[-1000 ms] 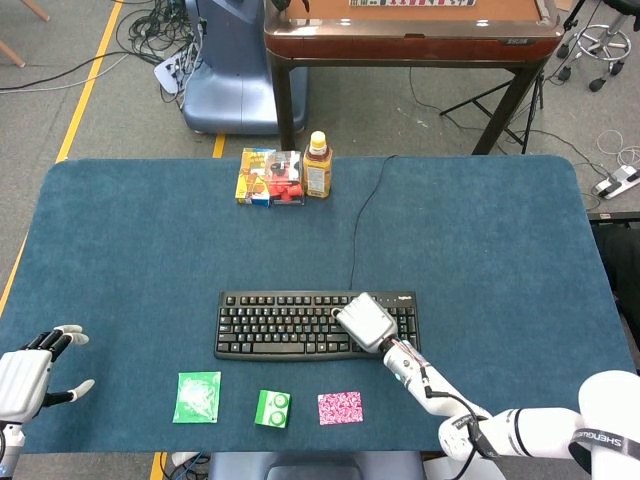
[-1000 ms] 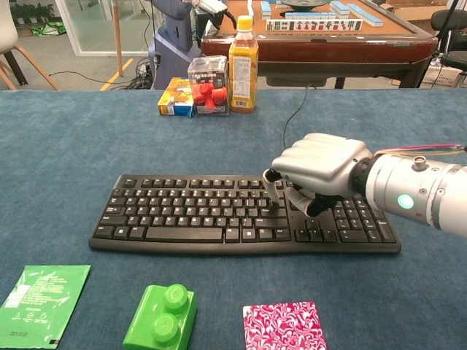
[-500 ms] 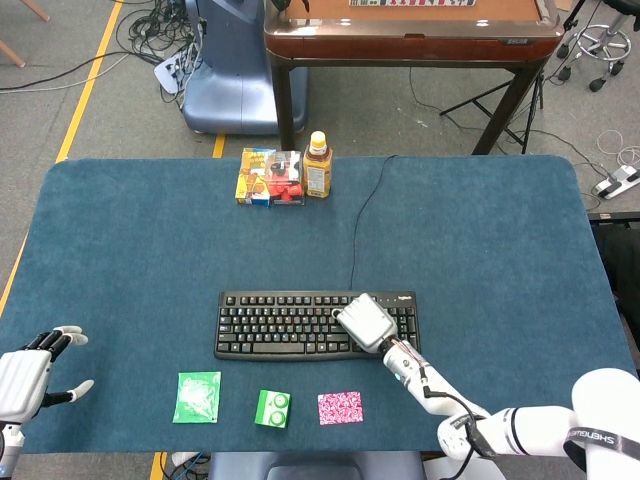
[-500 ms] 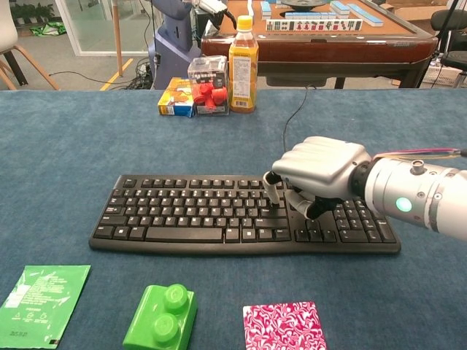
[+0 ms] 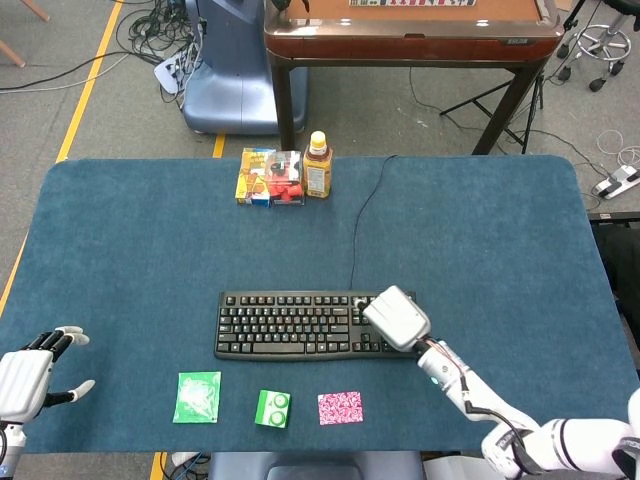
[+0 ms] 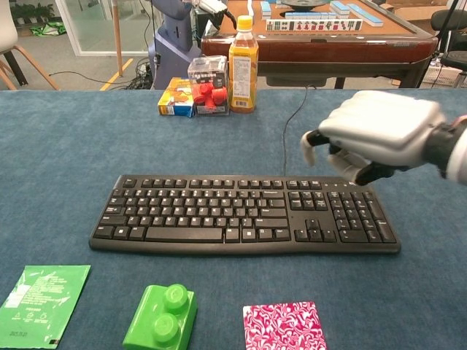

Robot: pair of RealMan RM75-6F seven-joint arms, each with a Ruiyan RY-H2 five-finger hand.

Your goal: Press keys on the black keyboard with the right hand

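Note:
The black keyboard (image 5: 280,325) (image 6: 219,215) lies flat near the middle of the table, its cable (image 5: 358,220) running to the back. My right hand (image 5: 397,318) (image 6: 373,135) hovers above the keyboard's right end, over the number pad side. Its fingers are curled in, with one fingertip (image 6: 309,145) pointing down, and it is clear of the keys in the chest view. My left hand (image 5: 27,378) hovers over the table's front left corner with fingers spread and nothing in it.
A juice bottle (image 5: 318,165) (image 6: 243,65), a yellow box (image 5: 255,176) and a clear pack of red pieces (image 5: 287,180) stand at the back. A green packet (image 5: 198,396), a green block (image 5: 271,408) and a pink patterned packet (image 5: 340,407) lie in front of the keyboard.
My right hand has lifted off the keys and moved to the right, from the main key block to above the keyboard's right end. The left hand has not moved.

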